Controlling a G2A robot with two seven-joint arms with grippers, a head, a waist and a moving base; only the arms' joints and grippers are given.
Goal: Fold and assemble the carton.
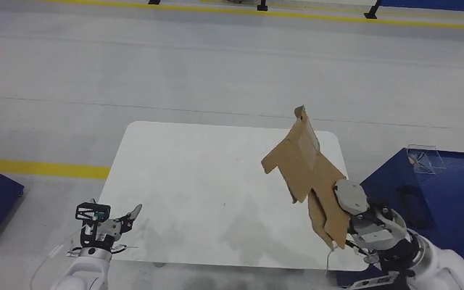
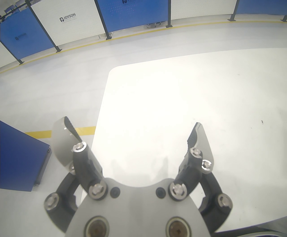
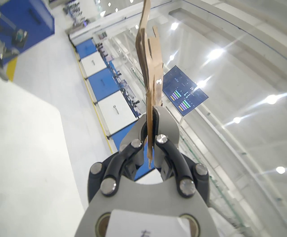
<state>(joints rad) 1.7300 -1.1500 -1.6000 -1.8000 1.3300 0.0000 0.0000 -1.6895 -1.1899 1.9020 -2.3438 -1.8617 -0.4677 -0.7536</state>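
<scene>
The right jaws are pinched tight on the lower end of the carton [image 1: 304, 170], gripping the cardboard between both pads high above the counter's [image 1: 196, 203] right edge. The carton is a flat, unfolded brown blank, lifted clear of the counter and tilted. From the jaws it rises over the right side of the counter, and its free end with the cut flaps points toward the far right corner. In the right wrist view the blank [image 3: 149, 67] stands edge-on out of the jaws, its layers slightly parted at the far end.

The left jaws are spread wide with nothing between them, at the counter's near left corner. In the left wrist view one finger [image 2: 67, 130] hangs over the floor just past the left edge and the other [image 2: 197, 139] over the white counter [image 2: 179, 89].

A blue cabinet [image 1: 413, 188] stands just beside the counter's right edge. A yellow line [image 1: 51, 170] runs along the floor to the left. Blue and white partition panels [image 2: 67, 20] line the hall beyond.
</scene>
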